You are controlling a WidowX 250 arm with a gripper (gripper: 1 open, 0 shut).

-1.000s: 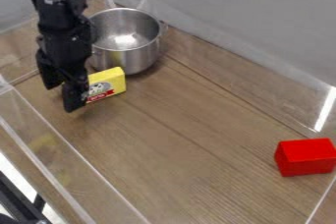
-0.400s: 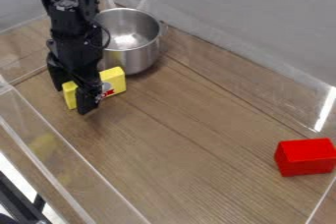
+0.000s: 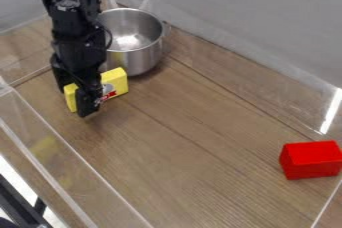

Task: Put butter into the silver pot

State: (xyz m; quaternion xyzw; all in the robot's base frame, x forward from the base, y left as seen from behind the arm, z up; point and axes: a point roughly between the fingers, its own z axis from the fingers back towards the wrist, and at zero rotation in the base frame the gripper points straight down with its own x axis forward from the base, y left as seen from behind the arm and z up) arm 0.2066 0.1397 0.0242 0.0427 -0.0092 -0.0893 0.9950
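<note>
One butter (image 3: 112, 85), one silver pot (image 3: 130, 38), one pincer (image 3: 80, 100)

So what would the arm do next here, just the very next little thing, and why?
Probably close the gripper on the butter. Its fingers appear lowered around the yellow block, which still lies on the table beside the silver pot, not in it. Whether the fingers already pinch it is hard to tell, so a firm grasp should come before lifting.
</note>
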